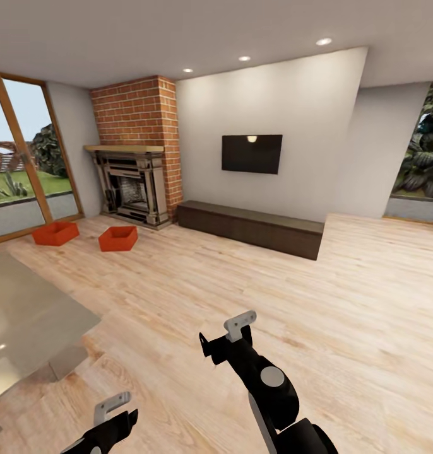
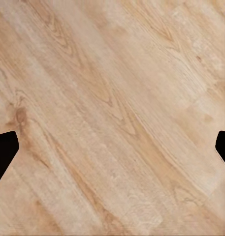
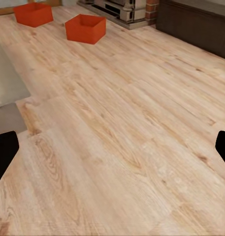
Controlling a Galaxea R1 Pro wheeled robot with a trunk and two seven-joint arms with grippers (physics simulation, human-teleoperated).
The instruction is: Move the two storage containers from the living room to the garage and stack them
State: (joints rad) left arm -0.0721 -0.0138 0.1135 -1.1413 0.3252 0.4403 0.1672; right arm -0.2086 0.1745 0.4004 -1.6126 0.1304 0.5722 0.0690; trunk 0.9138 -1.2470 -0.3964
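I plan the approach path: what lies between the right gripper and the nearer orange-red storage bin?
Only bare light wood plank floor lies between the right gripper and the nearer orange-red rectangular bin, shown in the right wrist and head views.

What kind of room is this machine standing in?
Most likely a living room: a red brick fireplace, a wall-mounted television above a long low cabinet, and light wood plank flooring.
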